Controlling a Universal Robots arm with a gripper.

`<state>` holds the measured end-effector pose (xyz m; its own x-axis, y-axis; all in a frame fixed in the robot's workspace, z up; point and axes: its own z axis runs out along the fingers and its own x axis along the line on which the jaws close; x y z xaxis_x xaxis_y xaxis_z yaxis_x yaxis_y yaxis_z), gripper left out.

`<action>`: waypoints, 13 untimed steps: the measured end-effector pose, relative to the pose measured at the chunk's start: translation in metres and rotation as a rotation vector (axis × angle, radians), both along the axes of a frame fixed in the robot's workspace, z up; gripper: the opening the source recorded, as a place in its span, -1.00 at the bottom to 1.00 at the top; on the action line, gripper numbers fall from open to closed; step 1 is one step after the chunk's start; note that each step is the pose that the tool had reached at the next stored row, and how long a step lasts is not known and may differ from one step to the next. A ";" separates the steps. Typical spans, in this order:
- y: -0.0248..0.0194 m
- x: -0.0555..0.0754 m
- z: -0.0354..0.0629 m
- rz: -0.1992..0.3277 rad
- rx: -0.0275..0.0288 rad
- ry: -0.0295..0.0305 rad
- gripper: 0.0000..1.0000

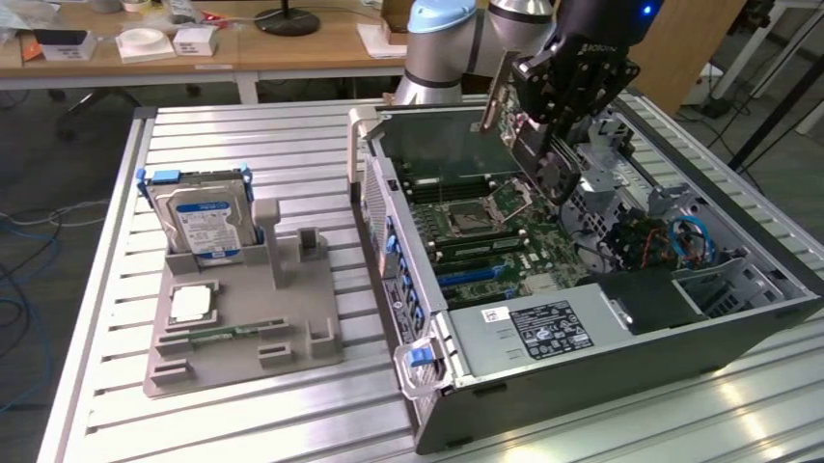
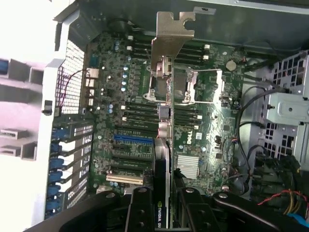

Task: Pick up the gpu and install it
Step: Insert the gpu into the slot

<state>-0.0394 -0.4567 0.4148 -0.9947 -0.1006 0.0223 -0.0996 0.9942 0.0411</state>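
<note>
Upper right in the exterior view, our gripper (image 1: 562,92) pinches the gpu (image 1: 515,135) between its fingers (image 2: 140,212) above the case (image 1: 618,371); we'd square its edge to the motherboard (image 2: 111,116) slots.

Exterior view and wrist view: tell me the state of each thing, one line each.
gpu: held over the motherboard, not in a slot.
pincer: shut on the gpu.
computer case: side open, motherboard exposed.
hard drive: standing upright in the grey holder.
</note>
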 end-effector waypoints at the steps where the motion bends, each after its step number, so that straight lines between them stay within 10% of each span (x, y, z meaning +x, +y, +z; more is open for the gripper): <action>1: 0.0000 0.000 0.0000 0.013 0.0001 0.0000 -0.47; 13: 0.0000 0.000 -0.0001 0.163 0.0000 0.0000 -0.47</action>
